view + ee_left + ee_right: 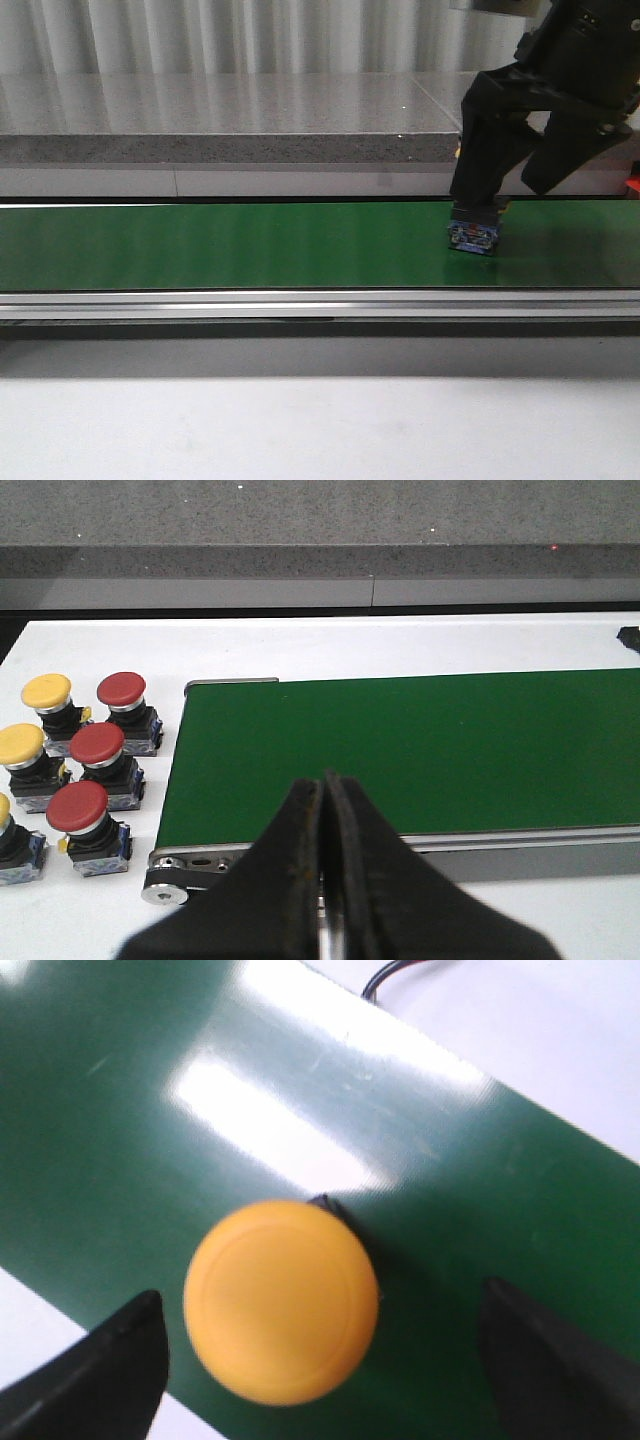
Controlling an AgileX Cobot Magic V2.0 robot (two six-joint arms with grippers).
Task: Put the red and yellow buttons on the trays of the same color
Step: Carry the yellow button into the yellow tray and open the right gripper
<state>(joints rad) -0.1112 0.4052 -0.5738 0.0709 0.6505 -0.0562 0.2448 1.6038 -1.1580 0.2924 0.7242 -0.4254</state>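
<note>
While the right gripper (320, 1360) hangs over the right part of the green conveyor belt (220, 245), its fingers (110, 1360) stand spread wide, one on each side of a yellow button (282, 1300). Seen from the right wrist, the button's round cap sits between the fingers, closer to one finger and apart from the other. From the front, the button's dark base (473, 236) rests on the belt right under that gripper. Over the belt's left end, the left gripper (322, 880) is pressed together with nothing in it. Beside that end, on the white table (400, 640), stand red buttons (97, 745) and more yellow buttons (46, 692).
</note>
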